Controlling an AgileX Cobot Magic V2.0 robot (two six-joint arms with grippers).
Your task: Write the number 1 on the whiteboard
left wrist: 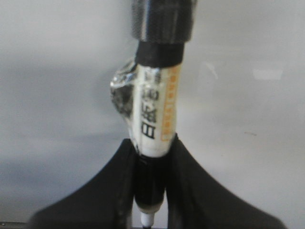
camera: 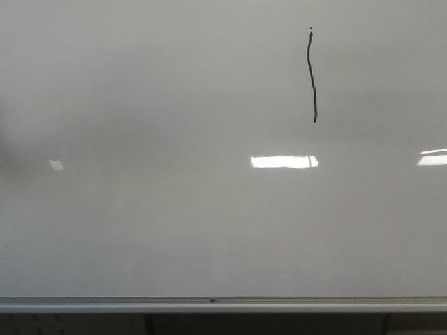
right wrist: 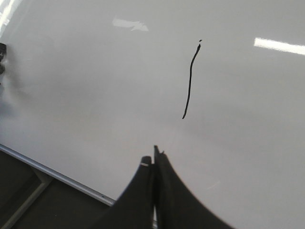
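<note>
The whiteboard (camera: 140,209) is a glossy pale grey board that fills the front view, with a silver rail (camera: 209,303) along its bottom edge. The number 1 (camera: 311,77) is a thin wavy black stroke with a dot at its top, at the upper right; it also shows in the right wrist view (right wrist: 189,83). My left gripper (left wrist: 152,160) is shut on a white marker (left wrist: 155,109) with black print, an orange stripe and a black cap end. My right gripper (right wrist: 155,160) is shut and empty, held off the board below the stroke. Neither gripper shows in the front view.
Bright rectangular light reflections (camera: 283,162) lie on the board below the stroke and at the right edge (camera: 433,158). In the right wrist view the board's rail (right wrist: 52,174) runs diagonally, with dark floor (right wrist: 33,205) beyond it.
</note>
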